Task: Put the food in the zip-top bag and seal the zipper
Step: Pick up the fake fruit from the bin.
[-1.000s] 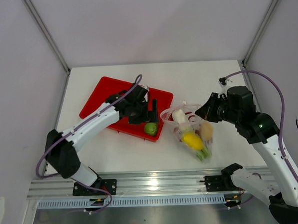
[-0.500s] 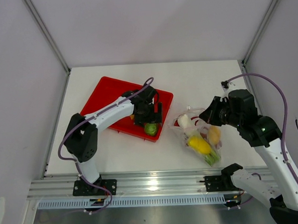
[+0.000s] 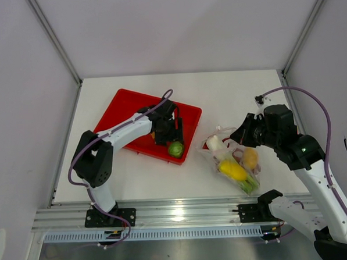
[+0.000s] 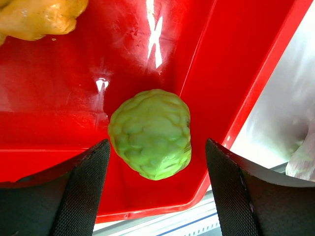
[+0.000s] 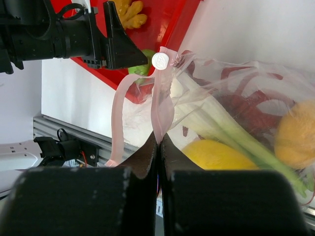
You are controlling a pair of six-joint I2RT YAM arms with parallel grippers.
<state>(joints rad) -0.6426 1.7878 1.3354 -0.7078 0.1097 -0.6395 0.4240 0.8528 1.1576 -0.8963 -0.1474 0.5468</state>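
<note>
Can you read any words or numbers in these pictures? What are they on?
No readable text anywhere.
The white round tab on the zipper has a tiny mark, too small to read.
The red tray and the green round fruit bear no writing.

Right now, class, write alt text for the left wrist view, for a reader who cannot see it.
A bumpy green round toy fruit sits in the corner of a glossy red plastic tray, framed by the left arm's two black fingers, which stand open on either side of it. A yellow-orange ruffled piece lies at top left.
</note>
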